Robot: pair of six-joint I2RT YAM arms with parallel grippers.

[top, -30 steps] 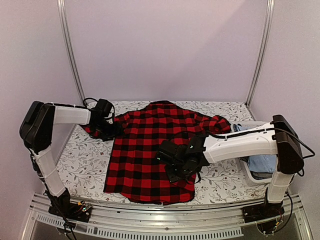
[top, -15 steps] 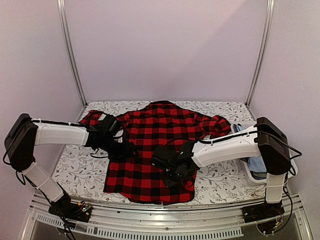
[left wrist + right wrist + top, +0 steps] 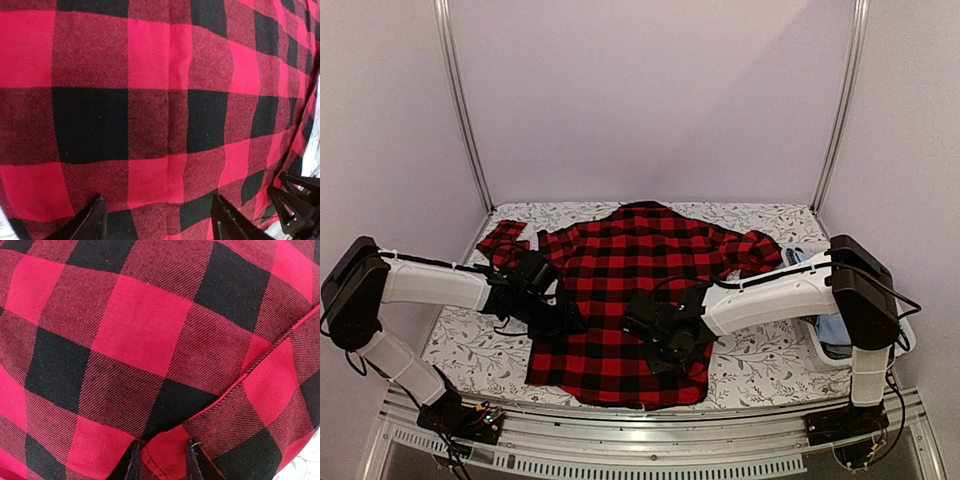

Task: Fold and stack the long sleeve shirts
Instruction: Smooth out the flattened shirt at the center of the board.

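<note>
A red-and-black check long sleeve shirt (image 3: 620,290) lies spread flat on the table, collar at the back and hem towards me. No white letters show. My left gripper (image 3: 556,316) hovers low over the shirt's left side. In the left wrist view it (image 3: 160,225) is open, with its fingers (image 3: 95,222) wide apart over flat cloth (image 3: 150,100). My right gripper (image 3: 667,338) is on the shirt's lower middle. In the right wrist view it (image 3: 162,462) is closing on a folded edge of the shirt (image 3: 165,445).
A white basket (image 3: 817,345) holding blue cloth (image 3: 845,325) stands at the right edge of the table. The left sleeve (image 3: 503,238) lies bunched at the back left and the right sleeve (image 3: 758,252) at the back right. Floral tablecloth (image 3: 480,330) surrounds the shirt.
My left arm has swung from the left sleeve at the back towards the front, over the shirt's left side. My right gripper has shifted only slightly on the shirt.
</note>
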